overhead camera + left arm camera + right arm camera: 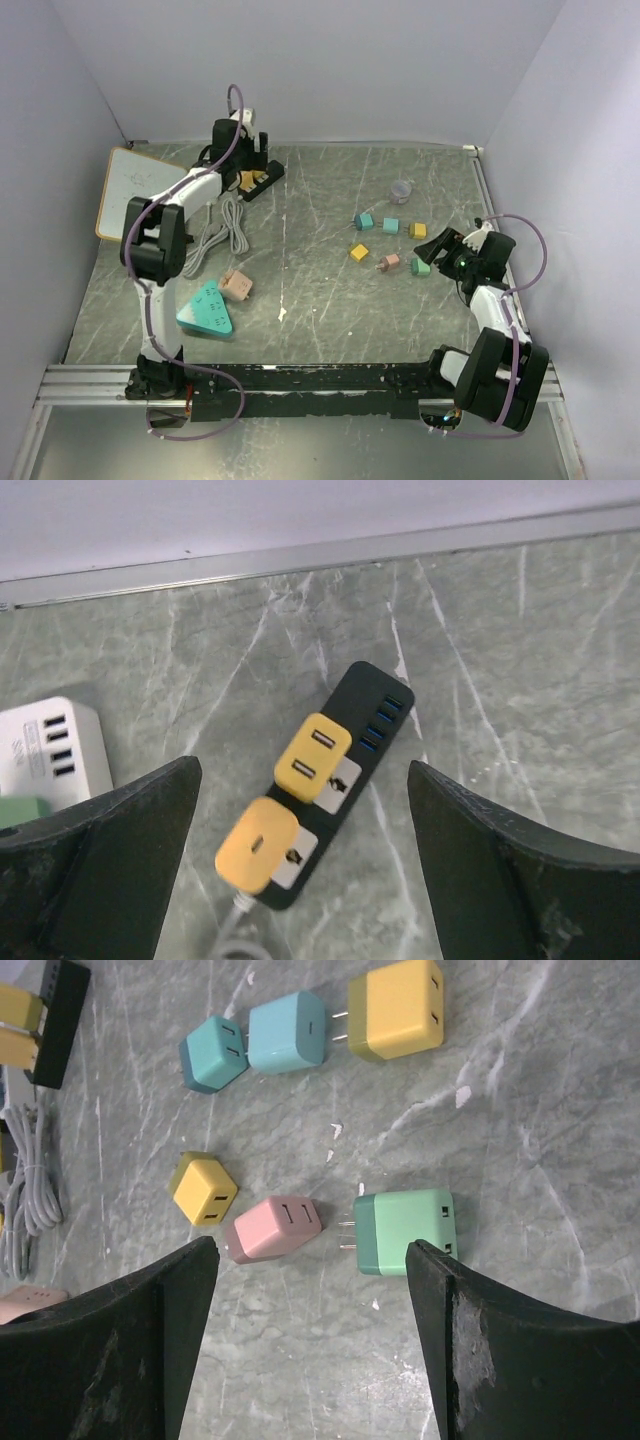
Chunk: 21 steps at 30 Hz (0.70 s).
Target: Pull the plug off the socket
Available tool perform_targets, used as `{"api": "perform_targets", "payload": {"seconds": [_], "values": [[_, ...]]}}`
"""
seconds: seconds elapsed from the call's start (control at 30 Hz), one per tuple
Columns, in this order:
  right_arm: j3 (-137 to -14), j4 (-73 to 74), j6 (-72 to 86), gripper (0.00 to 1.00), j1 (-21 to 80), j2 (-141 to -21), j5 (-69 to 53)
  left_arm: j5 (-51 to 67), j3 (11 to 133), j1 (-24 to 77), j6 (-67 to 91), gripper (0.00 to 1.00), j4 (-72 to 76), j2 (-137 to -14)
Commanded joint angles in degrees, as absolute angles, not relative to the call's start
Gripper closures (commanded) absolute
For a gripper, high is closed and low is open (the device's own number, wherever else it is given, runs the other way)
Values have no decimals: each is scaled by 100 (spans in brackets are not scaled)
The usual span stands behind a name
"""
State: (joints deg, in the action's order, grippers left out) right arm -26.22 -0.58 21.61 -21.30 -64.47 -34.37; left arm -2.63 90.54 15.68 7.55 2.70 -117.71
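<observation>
Two plugs [313, 757] sit in the strip [385, 715]; my left gripper [303, 768] hovers over them, spread wide. Approach step. Next: descend, clamp one, pull straight out.

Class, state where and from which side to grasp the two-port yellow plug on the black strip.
Come from above; pinch the two-port yellow plug across the black strip's width, on its free side faces. The other yellow plug crowds one end.
</observation>
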Motion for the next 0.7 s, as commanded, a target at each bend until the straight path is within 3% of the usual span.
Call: {"api": "perform_targets", "payload": {"seconds": [0.0, 0.2, 0.3, 0.5, 0.67], "values": [[-2543, -283, 2074, 25, -2091, -6298, -3646, 229, 9999, 1503, -154, 6, -188, -12484], [-2508, -445, 2128, 26, -2081, -6392, -3829, 650, 10423, 1415, -7, 15, -784, -12992], [-2492, -536, 2172, 26, -2061, -6431, -3868, 1060, 10106, 1415, 309, 16, -704, -12927], [-2474, -581, 2189, 27, -1995, -6427, -3868, 1943, 9751, 1432, 825, 29, -689, -12853], [-2469, -589, 2180, 27, -1929, -6425, -3877, 2086, 9343, 1579, 1012, 32, -736, -12570]]}}
